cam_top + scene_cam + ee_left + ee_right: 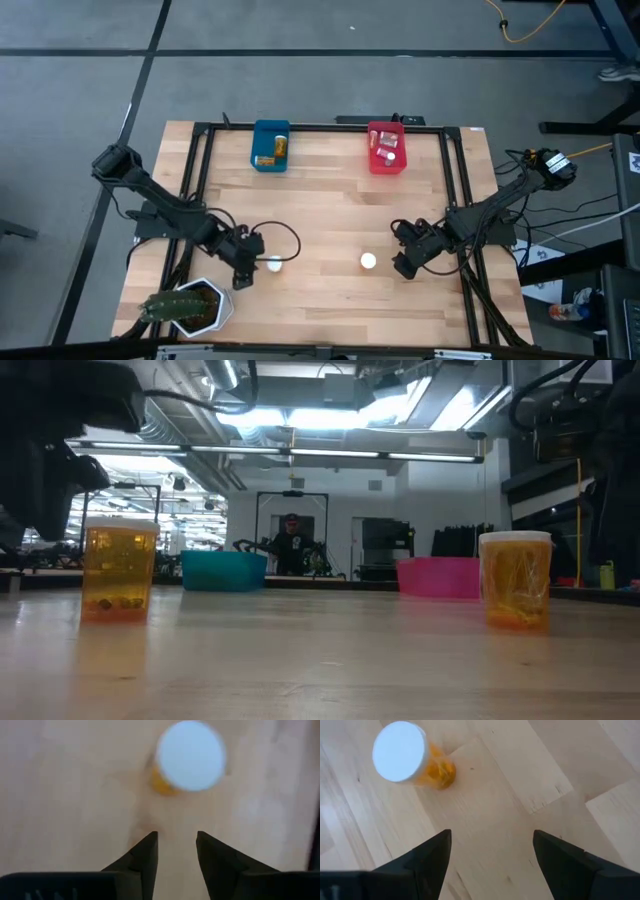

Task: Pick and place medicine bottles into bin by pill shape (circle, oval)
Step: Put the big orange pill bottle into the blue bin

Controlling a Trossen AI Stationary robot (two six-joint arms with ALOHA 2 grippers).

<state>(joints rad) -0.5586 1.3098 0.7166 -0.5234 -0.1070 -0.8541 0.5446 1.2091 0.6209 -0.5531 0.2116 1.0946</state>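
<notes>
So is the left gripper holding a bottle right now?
No, the left gripper holds nothing; the white-capped bottle stands on the table ahead of its fingertips.

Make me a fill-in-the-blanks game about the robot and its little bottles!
1. The bin at the far left of the table is ____.
2. The bin at the far right is ____.
3. Each of the two bottles standing loose on the table has a round ____ cap.
4. The plant stands nearest the ____ gripper.

Missing words: blue; red; white; left
</notes>
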